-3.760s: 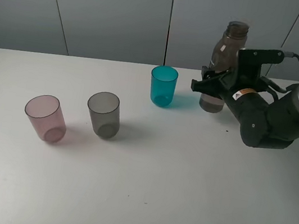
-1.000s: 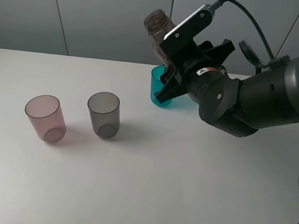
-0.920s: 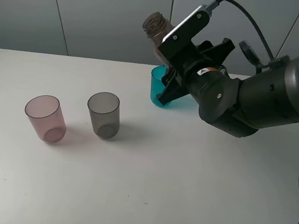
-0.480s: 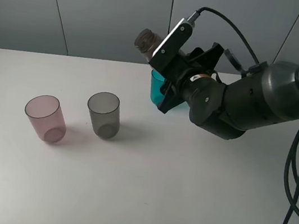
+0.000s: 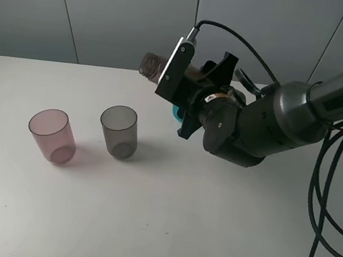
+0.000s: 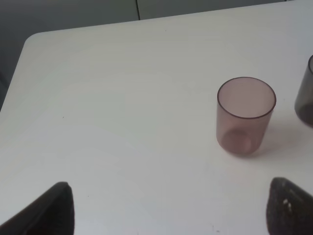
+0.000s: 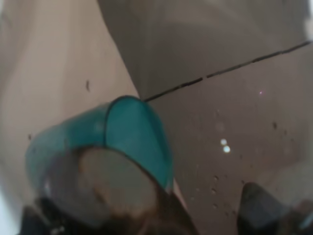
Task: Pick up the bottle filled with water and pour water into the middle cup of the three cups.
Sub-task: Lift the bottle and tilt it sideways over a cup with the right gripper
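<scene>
My right gripper (image 5: 190,87) grasps bottle (image 5: 151,66); long axis almost horizontal, mouth points toward grey middle cup (image 5: 119,130).

Clamped in right pincer (image 5: 194,86): bottle (image 5: 152,65), tipped, neck out to pincer's left. Just beneath pincer, on table (image 5: 207,232): nearest cup (image 5: 175,111). Further left, also on table: middle cup (image 5: 119,130); beyond it, well apart from pincer, end cup (image 5: 52,134).

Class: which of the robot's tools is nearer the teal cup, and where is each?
Right. The right tool, gripping the bottle, hangs just above the teal cup. The left tool faces the pink cup, at the row's other end.
</scene>
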You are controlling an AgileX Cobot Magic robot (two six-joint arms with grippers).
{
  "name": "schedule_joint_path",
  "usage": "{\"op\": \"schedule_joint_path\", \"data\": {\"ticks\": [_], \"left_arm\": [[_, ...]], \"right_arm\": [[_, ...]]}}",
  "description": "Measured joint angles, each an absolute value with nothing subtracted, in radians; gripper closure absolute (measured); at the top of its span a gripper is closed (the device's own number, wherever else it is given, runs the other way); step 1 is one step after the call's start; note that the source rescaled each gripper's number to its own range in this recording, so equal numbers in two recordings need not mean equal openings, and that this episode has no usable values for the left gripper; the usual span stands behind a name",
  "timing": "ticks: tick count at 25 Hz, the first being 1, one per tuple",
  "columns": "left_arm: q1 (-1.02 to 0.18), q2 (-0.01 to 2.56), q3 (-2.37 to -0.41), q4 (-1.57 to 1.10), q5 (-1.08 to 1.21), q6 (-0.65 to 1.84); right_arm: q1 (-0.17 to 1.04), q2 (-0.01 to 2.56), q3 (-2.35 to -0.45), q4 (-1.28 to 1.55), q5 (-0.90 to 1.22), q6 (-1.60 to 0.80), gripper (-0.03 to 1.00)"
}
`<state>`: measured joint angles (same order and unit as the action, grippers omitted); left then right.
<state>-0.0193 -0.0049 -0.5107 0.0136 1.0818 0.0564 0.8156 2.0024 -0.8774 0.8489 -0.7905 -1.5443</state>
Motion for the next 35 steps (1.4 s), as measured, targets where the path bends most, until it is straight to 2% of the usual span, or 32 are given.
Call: {"op": "schedule_joint_path", "data": {"ticks": [17,35], "left_arm": [[-0.019,-0.005,-0.511,0.014,1.082,0.056],[-0.019,-0.005,-0.511,0.014,1.082,0.056]], "right_arm": [[0.834,2.018,-0.882,0.849,-0.839,-1.835,0.97],[0.834,2.018,-0.883,0.774,-0.839,-1.886,0.97]]}}
